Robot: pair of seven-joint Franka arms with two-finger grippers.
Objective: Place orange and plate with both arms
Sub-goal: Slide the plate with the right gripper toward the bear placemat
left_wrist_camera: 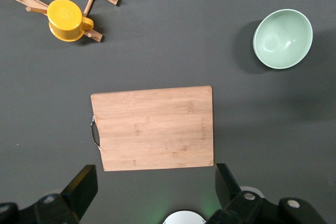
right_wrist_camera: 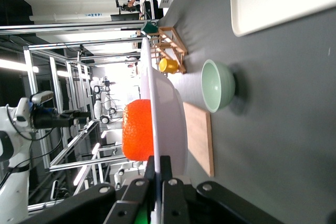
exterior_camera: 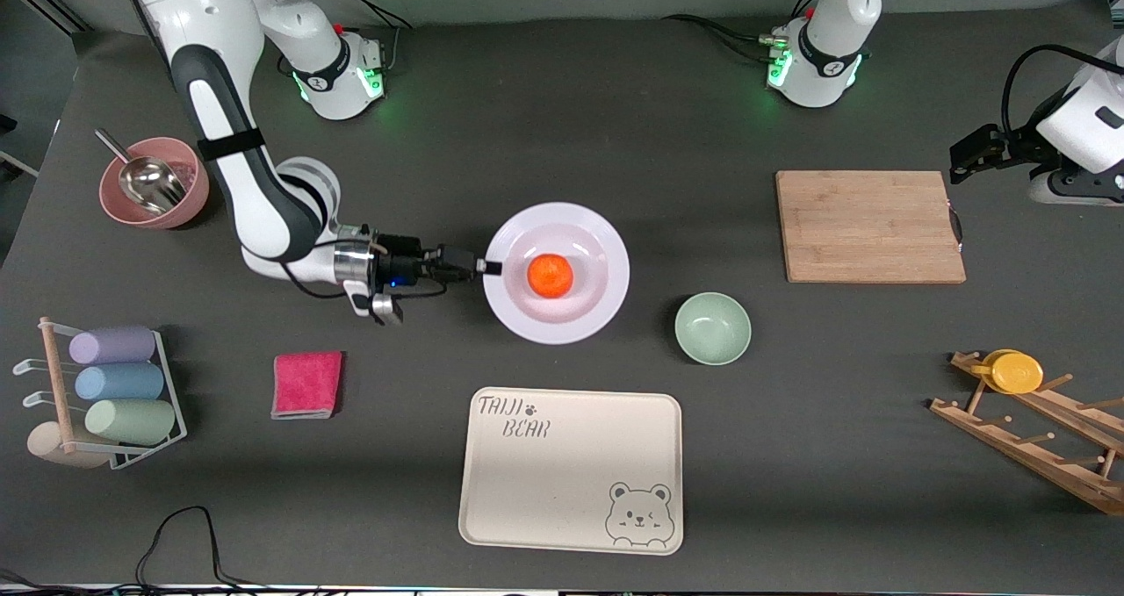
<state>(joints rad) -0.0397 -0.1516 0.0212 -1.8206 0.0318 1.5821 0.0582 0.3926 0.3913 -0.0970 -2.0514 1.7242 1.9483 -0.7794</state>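
Plate (exterior_camera: 557,273): white, mid-table, between pink cloth (exterior_camera: 306,384) and green bowl (exterior_camera: 712,327), farther from front camera than bear tray (exterior_camera: 571,468).
Orange (exterior_camera: 551,276): 1, resting in plate well.
Right gripper (exterior_camera: 488,267): fingers clamped on plate rim at edge toward right arm's end.
Left gripper (left_wrist_camera: 155,182): fingers spread apart, holding nothing, raised over wooden cutting board (left_wrist_camera: 153,127); arm waits.

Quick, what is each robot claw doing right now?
Right gripper: closed on the rim of the plate, with the orange in it.
Left gripper: open, empty, over the cutting board.
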